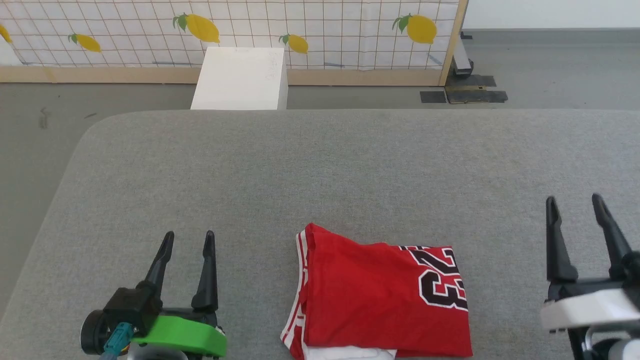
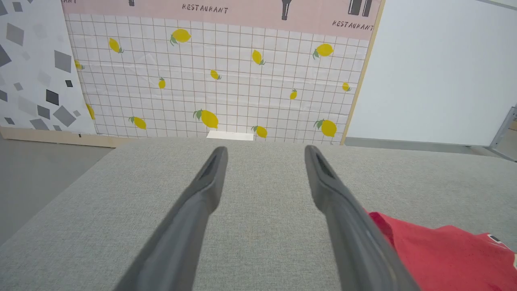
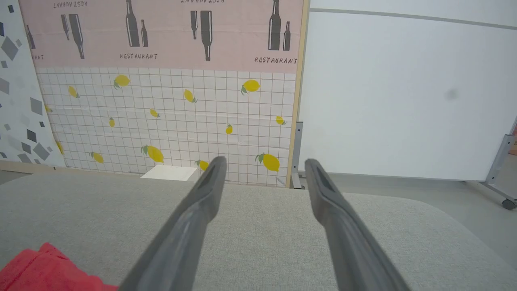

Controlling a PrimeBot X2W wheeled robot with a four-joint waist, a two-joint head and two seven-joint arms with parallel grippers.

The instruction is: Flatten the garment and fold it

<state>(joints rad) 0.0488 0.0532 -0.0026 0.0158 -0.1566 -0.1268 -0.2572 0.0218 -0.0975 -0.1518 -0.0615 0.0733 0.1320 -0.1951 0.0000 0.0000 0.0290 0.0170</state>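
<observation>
The garment (image 1: 380, 300) lies folded into a compact red rectangle near the front edge of the grey table (image 1: 320, 165), with black "23" lettering on its right part and striped trim and a white sleeve edge at its left and bottom. My left gripper (image 1: 189, 239) stands open to the garment's left, apart from it, nothing between its fingers. My right gripper (image 1: 575, 202) is open to the garment's right, also empty. A red corner of the garment (image 2: 444, 254) shows at the lower right of the left wrist view, and the garment (image 3: 44, 270) at the lower left of the right wrist view.
A white box (image 1: 240, 77) stands on the floor beyond the table's far edge, before a lemon-patterned partition (image 1: 320, 30). Grey floor lies to the left and far right. The table's left corner is rounded.
</observation>
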